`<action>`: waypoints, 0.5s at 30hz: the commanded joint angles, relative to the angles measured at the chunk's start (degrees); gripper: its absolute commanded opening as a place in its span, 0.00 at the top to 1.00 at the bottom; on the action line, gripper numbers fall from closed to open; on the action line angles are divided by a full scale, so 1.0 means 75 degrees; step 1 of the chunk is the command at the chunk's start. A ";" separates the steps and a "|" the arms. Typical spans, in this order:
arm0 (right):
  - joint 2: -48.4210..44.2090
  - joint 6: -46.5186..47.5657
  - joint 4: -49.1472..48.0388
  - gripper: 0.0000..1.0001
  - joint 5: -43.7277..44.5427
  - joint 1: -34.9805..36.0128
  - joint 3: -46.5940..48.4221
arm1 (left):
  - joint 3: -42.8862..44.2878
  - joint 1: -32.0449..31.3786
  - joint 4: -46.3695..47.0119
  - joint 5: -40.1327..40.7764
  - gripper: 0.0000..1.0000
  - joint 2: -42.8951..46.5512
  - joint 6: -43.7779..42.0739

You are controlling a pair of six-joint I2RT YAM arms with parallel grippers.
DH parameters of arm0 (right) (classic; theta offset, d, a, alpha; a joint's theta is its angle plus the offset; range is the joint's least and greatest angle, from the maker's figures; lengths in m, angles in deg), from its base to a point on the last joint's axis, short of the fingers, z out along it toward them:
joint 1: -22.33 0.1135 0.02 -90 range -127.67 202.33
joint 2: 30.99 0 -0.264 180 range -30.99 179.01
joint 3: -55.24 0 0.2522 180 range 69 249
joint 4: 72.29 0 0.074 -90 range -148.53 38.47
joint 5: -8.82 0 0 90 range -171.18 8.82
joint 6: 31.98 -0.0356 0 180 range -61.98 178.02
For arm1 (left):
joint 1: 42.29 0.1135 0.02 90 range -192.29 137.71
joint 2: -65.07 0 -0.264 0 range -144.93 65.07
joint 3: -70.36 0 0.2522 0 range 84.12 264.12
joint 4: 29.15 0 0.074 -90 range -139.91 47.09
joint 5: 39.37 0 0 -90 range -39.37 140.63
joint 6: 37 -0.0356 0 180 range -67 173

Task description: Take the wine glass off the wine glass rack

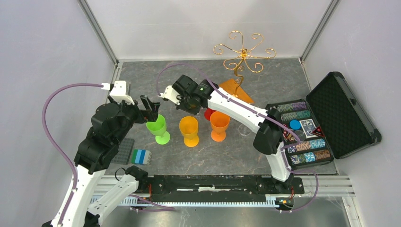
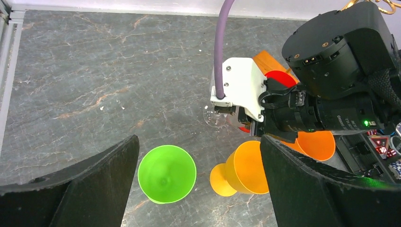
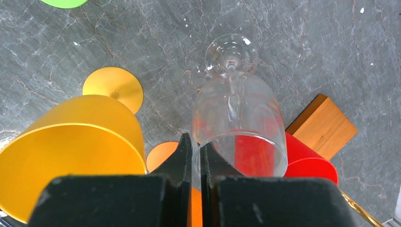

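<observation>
Well clear of the rack, off its near-left side, the glass is carried by the right claw. No wire arm of the rack touches the glass. Removal is judged complete, and only set-down remains.

1. Claw state
- Right claw: fingers pressed together, pinching the glass wall at the rim.
- Left claw: spread wide, holding nothing. It hangs over the green cup, farther from the rack than the glass.

2. Governing relation
- The glass lies directly below the right claw.
- Its long axis runs close to vertical, with the rim up in the pinch and the foot down at the counter.
- Whether the foot touches the counter cannot be told.
- The red cup stands just beside the bowl on the rack side, with the base beyond it.
- The yellow cup stands just beside the bowl on the side away from the rack.

3. Arm pose
- The right arm has its elbow bent at the rack's near-right. The forearm crosses in front of the base and the wrist points down.
- The right arm is the nearer one to the rack.

4. Next move (judgement)
- Lower along the glass axis, then spread the claw.
- Sideways drift risks striking the red cup.
</observation>
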 commanded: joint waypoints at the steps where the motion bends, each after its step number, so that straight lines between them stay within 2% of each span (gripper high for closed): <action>1: -0.0043 0.0201 -0.0044 0.96 -0.0305 -0.0151 0.0426 | -0.0014 0.0007 0.0049 0.0060 0.00 -0.0007 -0.0339; 15: -0.0217 0.0529 0.0291 0.90 -0.1067 -0.0214 0.0323 | -0.0119 0.0004 0.0050 0.0007 0.00 -0.0066 -0.0270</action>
